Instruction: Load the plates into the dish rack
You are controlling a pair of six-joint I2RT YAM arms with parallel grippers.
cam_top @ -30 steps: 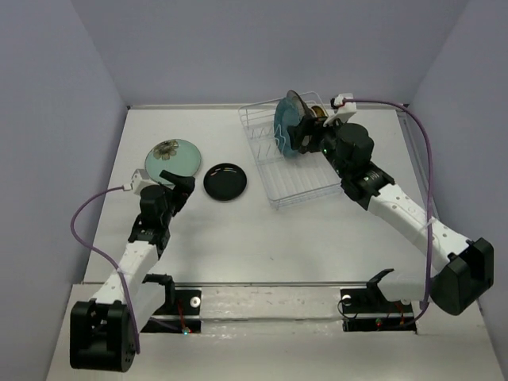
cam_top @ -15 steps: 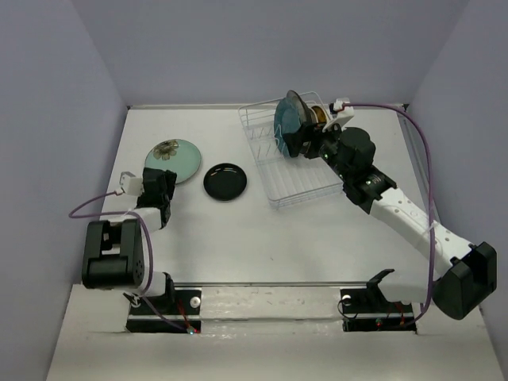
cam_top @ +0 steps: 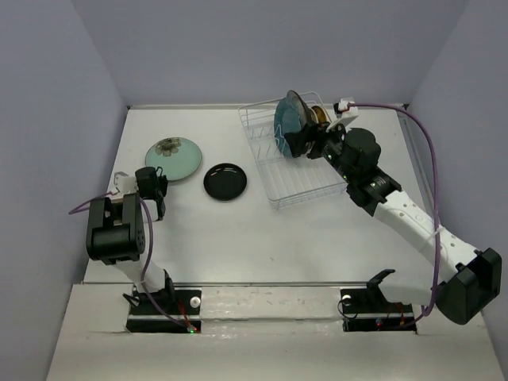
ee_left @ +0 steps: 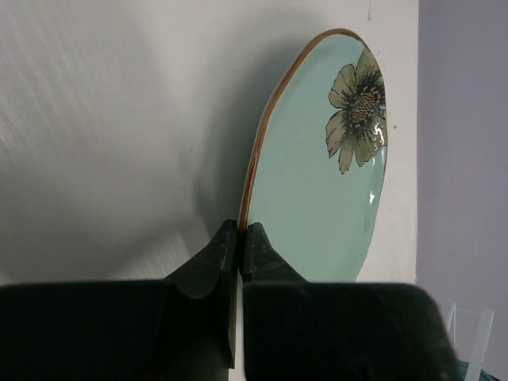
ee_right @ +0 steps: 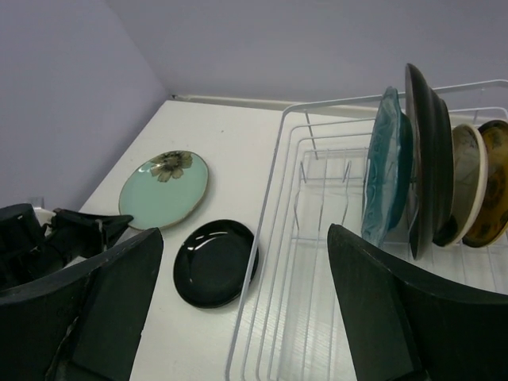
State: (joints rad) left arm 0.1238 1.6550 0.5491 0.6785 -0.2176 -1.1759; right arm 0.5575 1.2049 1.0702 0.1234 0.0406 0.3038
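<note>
The pale green plate (cam_top: 174,156) with a flower mark lies on the table at the left. My left gripper (cam_top: 152,179) is shut on its near rim, and in the left wrist view the fingertips (ee_left: 240,232) pinch the brown edge of that plate (ee_left: 317,182). The small black plate (cam_top: 225,182) lies just left of the dish rack (cam_top: 274,190). At the rack's far end stand a teal plate (ee_right: 385,167), a dark plate (ee_right: 425,151), a cream one (ee_right: 468,175) and an amber one (ee_right: 496,186). My right gripper (cam_top: 300,144) hangs open over the rack, holding nothing.
The left arm (cam_top: 117,226) is folded back near the left wall. The right arm (cam_top: 397,210) reaches diagonally from the near right corner. Purple cables trail from both wrists. The rack's near slots (ee_right: 317,262) hold nothing.
My left gripper has shut on the green plate's near rim, and the left arm has folded back toward the left. The right gripper has barely shifted and stays open.
</note>
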